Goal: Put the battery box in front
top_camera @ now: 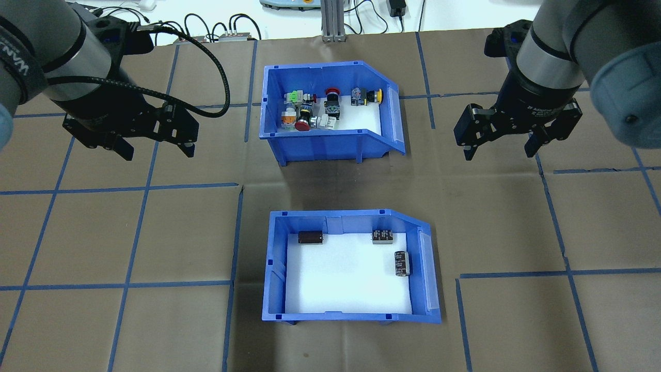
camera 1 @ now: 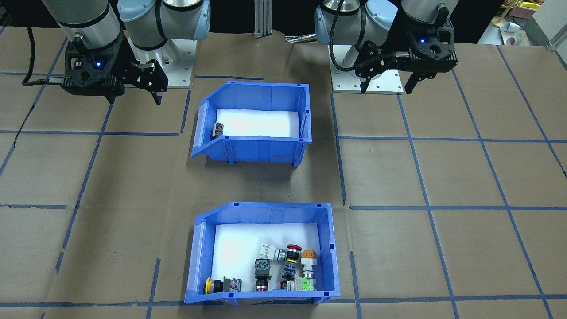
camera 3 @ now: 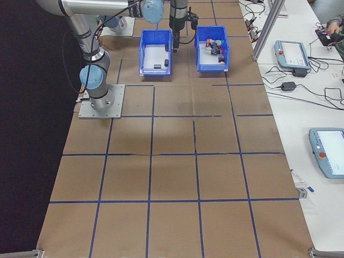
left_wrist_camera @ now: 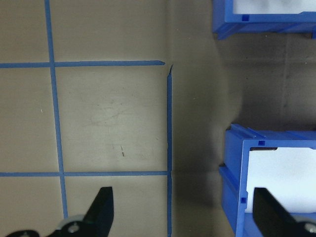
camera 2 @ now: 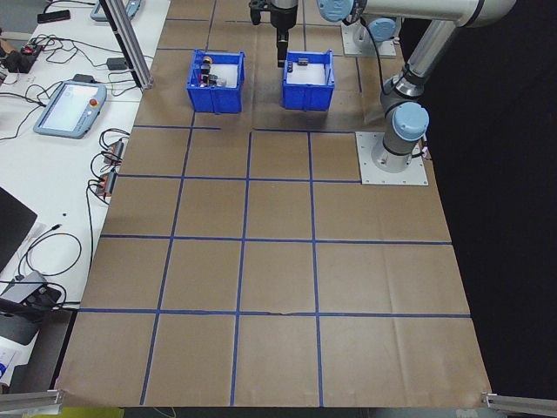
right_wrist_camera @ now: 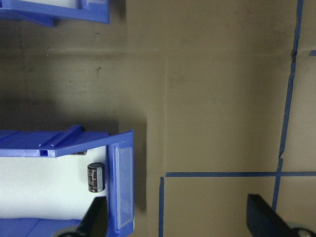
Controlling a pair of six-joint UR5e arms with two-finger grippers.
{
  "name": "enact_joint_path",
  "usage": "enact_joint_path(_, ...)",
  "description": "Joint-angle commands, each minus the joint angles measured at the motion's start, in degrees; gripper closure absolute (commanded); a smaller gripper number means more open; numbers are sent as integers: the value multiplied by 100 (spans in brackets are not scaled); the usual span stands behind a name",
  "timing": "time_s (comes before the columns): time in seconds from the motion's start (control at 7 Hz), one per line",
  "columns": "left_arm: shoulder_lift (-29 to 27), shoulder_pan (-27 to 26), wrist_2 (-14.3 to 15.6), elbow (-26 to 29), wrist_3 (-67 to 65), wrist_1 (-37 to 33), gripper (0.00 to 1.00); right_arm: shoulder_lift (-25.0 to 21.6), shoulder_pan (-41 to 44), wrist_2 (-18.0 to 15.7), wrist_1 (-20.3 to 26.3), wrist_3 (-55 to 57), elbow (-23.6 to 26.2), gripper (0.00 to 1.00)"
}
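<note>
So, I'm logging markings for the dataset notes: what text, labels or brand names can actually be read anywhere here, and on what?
Left arm: white letters on the black wrist band, only partly showing; not readable with confidence.
Right arm: small white print on the wrist flange, too blurred to read.
Cells in the battery box: printed markings, too small to read.
Nothing else legible.

I see the battery box (top_camera: 351,315), a blue sloped-front bin with white foam liner and three dark cylindrical cells (top_camera: 402,263), sitting upright nearer the robot than the switch bin (top_camera: 330,144).
</note>
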Motion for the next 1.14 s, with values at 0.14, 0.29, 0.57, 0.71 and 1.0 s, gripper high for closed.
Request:
enact_joint_path(0.14,23,0,-50,-46,-200,31,1,47,7,27,-58,-295,-38,0)
enact_joint_path(0.29,75,-9,-51,-203,-976,40,1,230,7,27,-128,-627,-169,0)
enact_joint_path(0.57,390,-44,-51,-728,-2741,40,1,809,7,27,-59,-1433,-800,0)
enact_joint_path(0.71,505,-87,-60,-975,-3768,40,1,1117,16,88,-67,-2013,-1090,0)
enact_joint_path(1.0,725,-708,-217,-1424,-6184,48,1,1610,51,97,-94,-3384,-1548,0)
